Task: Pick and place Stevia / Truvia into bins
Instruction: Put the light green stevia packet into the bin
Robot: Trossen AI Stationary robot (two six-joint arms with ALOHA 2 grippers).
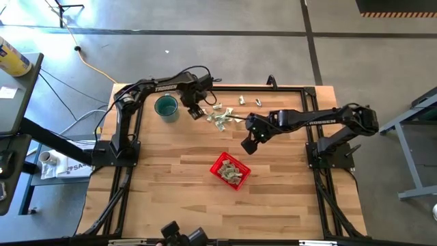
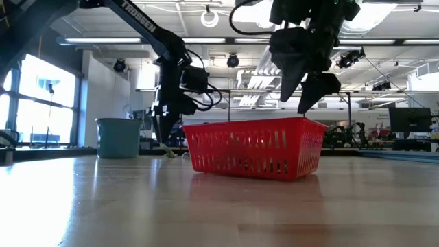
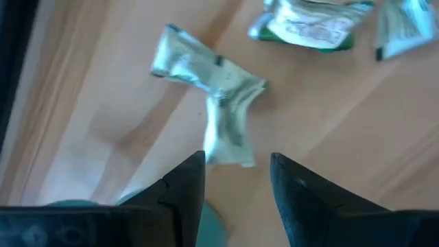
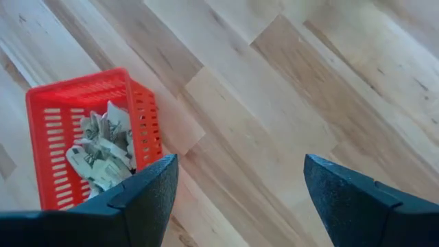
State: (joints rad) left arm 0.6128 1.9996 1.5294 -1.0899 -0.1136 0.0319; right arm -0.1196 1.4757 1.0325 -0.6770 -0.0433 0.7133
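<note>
Bare wooden table point(image 2: 206, 213); red basket point(image 2: 252, 147); grey concrete floor point(image 1: 205, 48) around.

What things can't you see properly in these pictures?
- How many sachets lie in the basket: heaped together in the right wrist view, too small in the high view, hidden behind the basket wall in the low view.
- Print on the loose sachets: blurred in the left wrist view.
- What the cup holds: too small in the high view.
- Whether the left gripper touches a sachet: unclear.
</note>
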